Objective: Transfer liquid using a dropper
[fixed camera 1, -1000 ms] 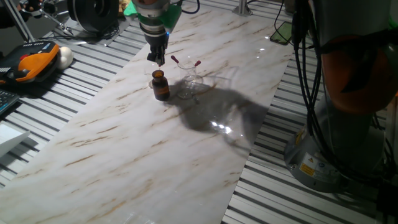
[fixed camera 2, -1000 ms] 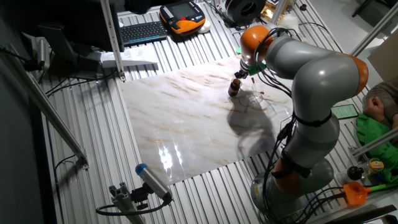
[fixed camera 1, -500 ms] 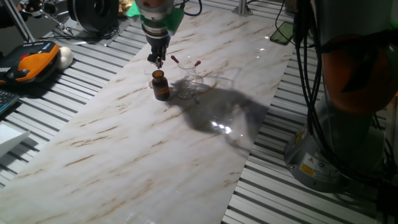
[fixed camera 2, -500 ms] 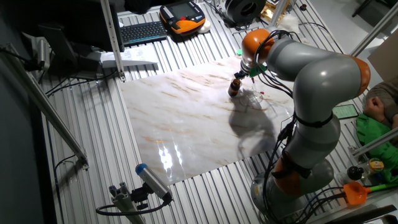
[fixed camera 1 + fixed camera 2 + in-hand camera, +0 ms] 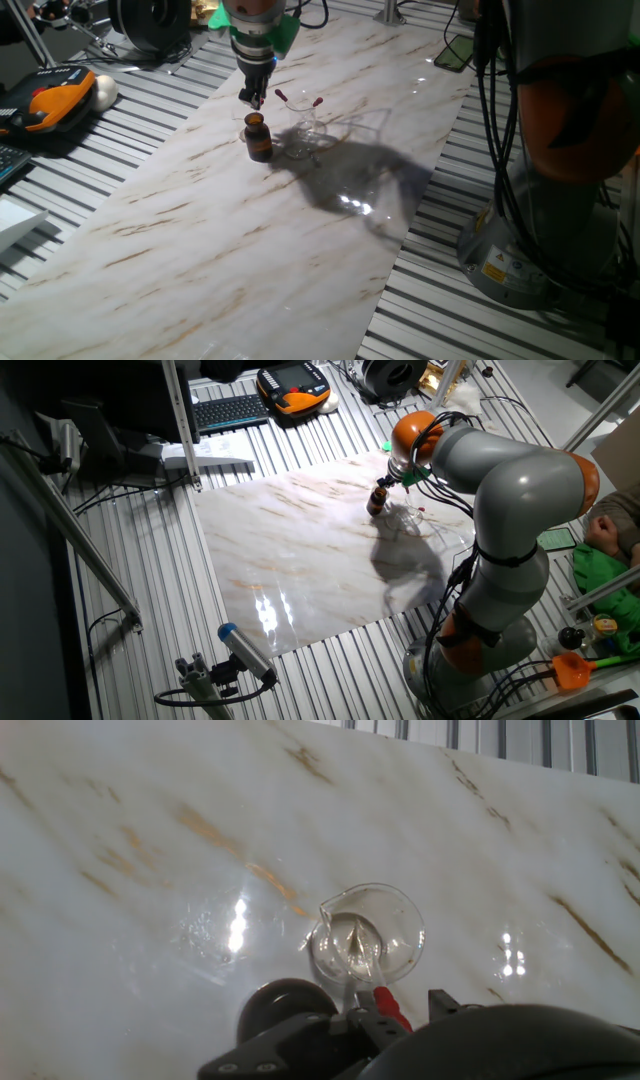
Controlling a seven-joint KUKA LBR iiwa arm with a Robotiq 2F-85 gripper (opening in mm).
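Observation:
My gripper (image 5: 253,98) hangs just above a small brown bottle (image 5: 259,137) on the marble board (image 5: 230,240). In the hand view it is part open at the red bulb of a dropper (image 5: 389,1006). The dropper's clear tube points down toward a small clear spouted beaker (image 5: 367,933), which stands just beyond the dark bottle top (image 5: 283,1007). A larger clear glass (image 5: 308,131) right of the bottle holds two more red-bulbed droppers (image 5: 318,101). The gripper (image 5: 393,477) and bottle (image 5: 376,500) also show in the other fixed view.
An orange and black hand-held controller (image 5: 50,105) and cables lie on the slatted table left of the board. The robot's base (image 5: 545,250) stands to the right. A keyboard (image 5: 230,408) lies at the far side.
The arm has shifted slightly down above the bottle. The gripper has opened a little; bottle and glasses have not moved.

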